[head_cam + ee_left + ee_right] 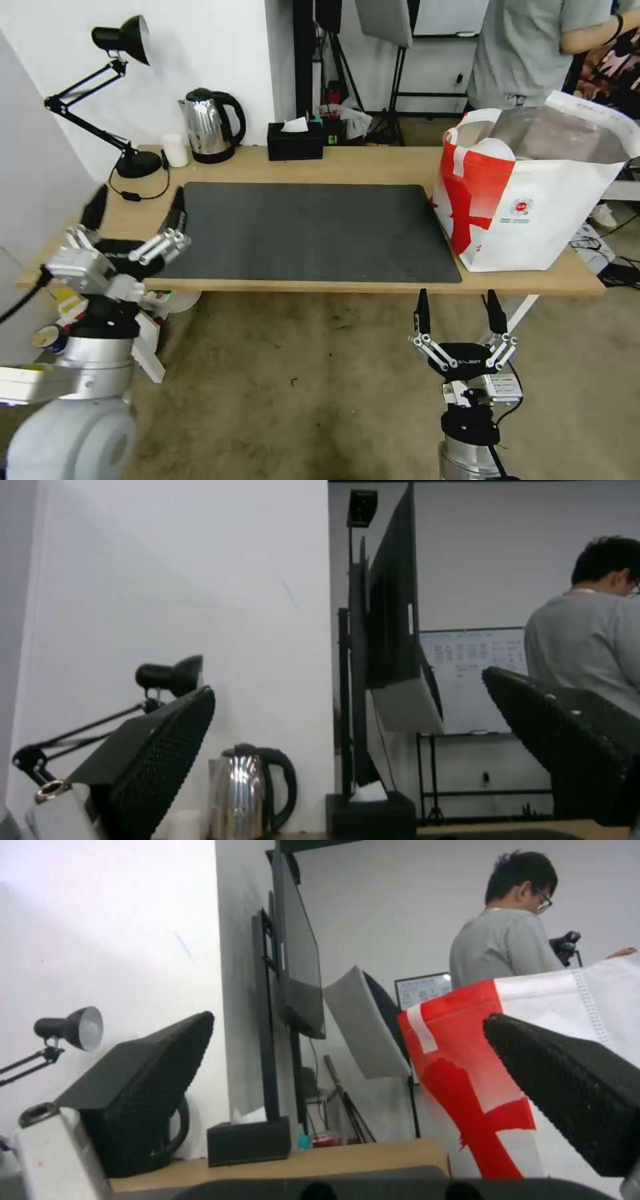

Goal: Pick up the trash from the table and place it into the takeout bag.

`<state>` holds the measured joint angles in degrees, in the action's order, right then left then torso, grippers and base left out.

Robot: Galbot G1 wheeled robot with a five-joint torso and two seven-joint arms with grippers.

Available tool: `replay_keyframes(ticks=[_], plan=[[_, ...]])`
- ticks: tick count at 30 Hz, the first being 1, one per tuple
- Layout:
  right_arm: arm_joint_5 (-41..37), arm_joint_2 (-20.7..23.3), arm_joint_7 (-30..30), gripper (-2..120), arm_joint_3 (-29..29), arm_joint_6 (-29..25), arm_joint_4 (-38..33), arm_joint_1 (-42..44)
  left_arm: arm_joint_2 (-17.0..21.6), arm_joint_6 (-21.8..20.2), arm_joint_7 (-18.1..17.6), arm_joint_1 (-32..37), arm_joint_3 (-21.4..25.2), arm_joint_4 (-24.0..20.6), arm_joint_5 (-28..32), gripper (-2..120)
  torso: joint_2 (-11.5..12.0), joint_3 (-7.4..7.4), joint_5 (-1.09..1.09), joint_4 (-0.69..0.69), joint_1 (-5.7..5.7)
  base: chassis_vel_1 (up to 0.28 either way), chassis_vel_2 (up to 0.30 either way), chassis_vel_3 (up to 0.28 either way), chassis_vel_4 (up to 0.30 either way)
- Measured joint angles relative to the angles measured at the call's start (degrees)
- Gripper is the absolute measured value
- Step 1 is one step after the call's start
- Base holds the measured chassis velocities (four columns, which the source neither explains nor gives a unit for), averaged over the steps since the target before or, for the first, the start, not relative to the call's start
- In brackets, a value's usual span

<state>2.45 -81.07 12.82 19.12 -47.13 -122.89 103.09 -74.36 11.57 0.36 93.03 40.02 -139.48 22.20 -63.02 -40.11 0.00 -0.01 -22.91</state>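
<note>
Showing round red logo: takeout bag (533, 200) | table (373, 163) | lettering unreadable

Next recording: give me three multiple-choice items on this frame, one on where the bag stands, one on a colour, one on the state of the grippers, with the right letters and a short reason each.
1. Where does the large boxy white takeout bag with broad red bands stand on the long light-wood table?
A. at its right end, beside the dark grey mat
B. in the middle of the mat
C. at its left end by the lamp

2. What colour is the tissue box at the table's far edge?
A. white
B. black
C. red

3. How are the left gripper and the right gripper?
A. both shut on trash
B. left holding a cup, right open
C. both open, holding nothing

Answers:
1 A, the head view shows the bag on bare wood to the right of the mat.
2 B, its casing is black with a white tissue on top.
3 C, both wrist views show the fingers spread with nothing between them.
</note>
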Motion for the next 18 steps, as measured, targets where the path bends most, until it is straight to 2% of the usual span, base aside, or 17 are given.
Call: replay_keyframes(ticks=[8, 11, 18], plan=[[0.0, 0.0, 0.0, 100, 0.0, 0.0, 0.0, 0.0, -0.3, 4.1, 2.2, 3.7, -0.6, 2.1, -0.2, 100, 0.0, 0.0, 0.0, 0.01, 0.0, 0.0, 0.0, 0.0, 0.0], [0.0, 0.0, 0.0, 100, 0.0, 0.0, 0.0, 0.0, -0.4, 7.0, 3.5, 6.7, -0.3, 3.2, -0.2, 99, 0.0, 0.0, 0.0, 0.02, 0.0, 0.0, 0.0, 0.0, 0.0], [0.0, 0.0, 0.0, 100, 0.0, 0.0, 0.0, 0.0, -0.5, 9.6, 4.2, 8.8, -0.2, 3.9, -0.1, 98, 0.0, 0.0, 0.0, 0.01, 0.0, 0.0, 0.0, 0.0, 0.0]])
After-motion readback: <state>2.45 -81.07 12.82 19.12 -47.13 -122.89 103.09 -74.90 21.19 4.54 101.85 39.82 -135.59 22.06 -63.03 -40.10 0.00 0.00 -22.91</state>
